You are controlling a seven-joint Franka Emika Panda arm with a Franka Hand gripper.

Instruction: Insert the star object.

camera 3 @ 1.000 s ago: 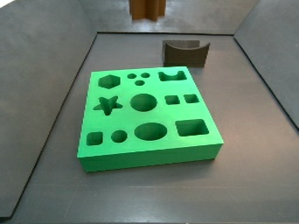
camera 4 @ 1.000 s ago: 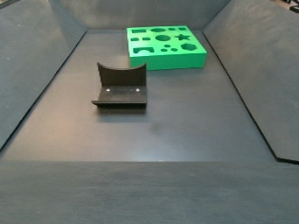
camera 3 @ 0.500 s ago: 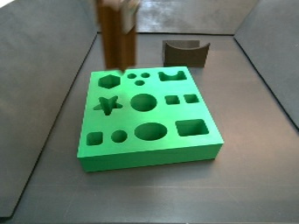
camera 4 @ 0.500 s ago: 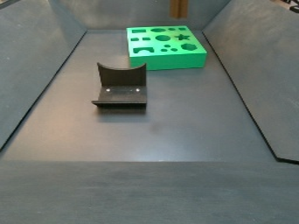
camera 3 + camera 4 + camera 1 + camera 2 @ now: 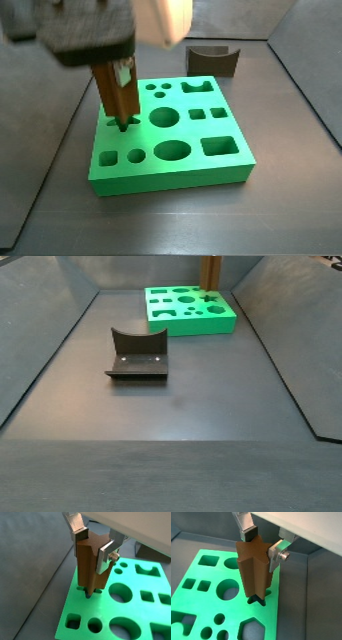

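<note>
My gripper [image 5: 93, 543] is shut on the star object [image 5: 89, 564], a tall brown ridged wooden peg with a star cross-section, gripped near its top and held upright. In both wrist views its lower tip is just above the star-shaped hole [image 5: 256, 600] of the green block [image 5: 198, 604]. In a side view the peg [image 5: 116, 95] stands at the left middle of the green block [image 5: 174, 165], with the blurred gripper body [image 5: 91, 30] above it. In a side view only the peg [image 5: 209, 278] shows, standing over the far block [image 5: 190, 311].
The green block has several other holes: round [image 5: 121, 592], square [image 5: 148, 595] and hexagon [image 5: 252, 630]. A dark brown curved block [image 5: 213, 60] sits behind the green block, also seen in the foreground of a side view [image 5: 138, 353]. Grey walls enclose the dark floor.
The gripper with the star peg has come down and forward over the green block; the peg's tip now stands at the star-shaped hole.
</note>
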